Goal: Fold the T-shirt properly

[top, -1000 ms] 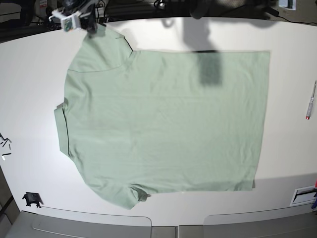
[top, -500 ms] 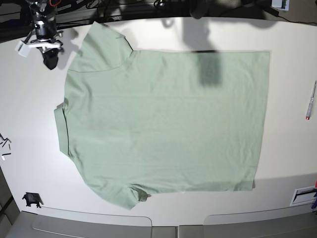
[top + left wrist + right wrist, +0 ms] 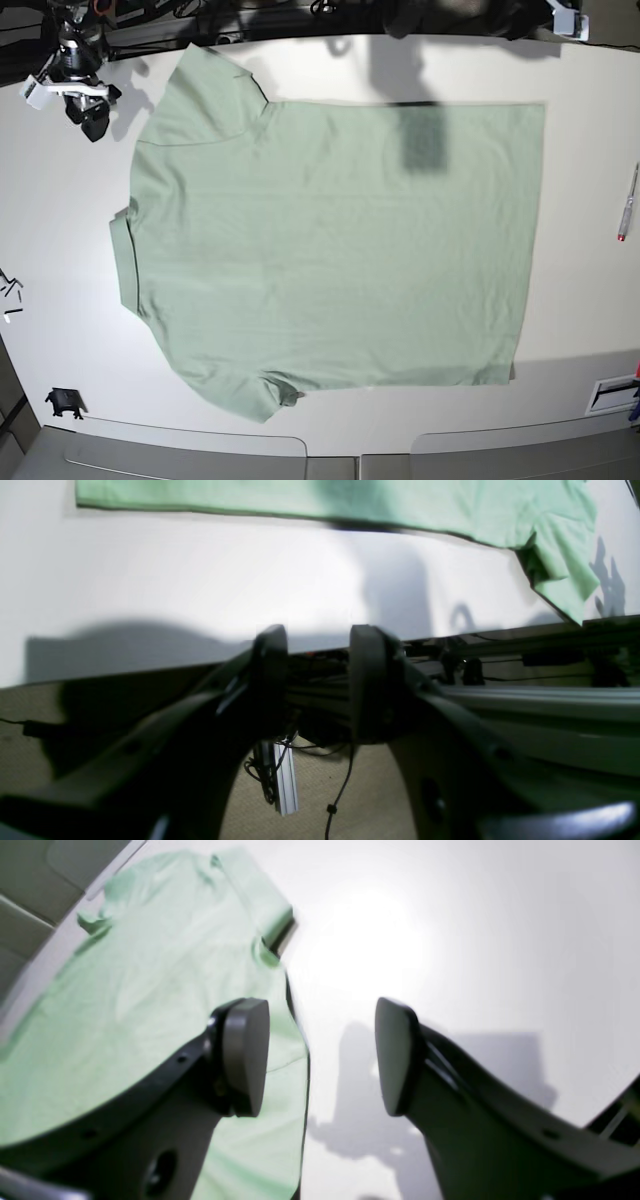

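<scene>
The T-shirt (image 3: pixel 330 250) lies spread flat on the desk (image 3: pixel 60 230), ready for folding, while the right hand (image 3: pixel 88 108), fingers apart and empty, hovers beside its far sleeve; the left hand (image 3: pixel 317 680), likewise apart, waits off the desk edge.

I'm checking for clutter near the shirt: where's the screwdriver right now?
In the base view the screwdriver lies on the white table near the right edge, apart from the T-shirt hem.
</scene>
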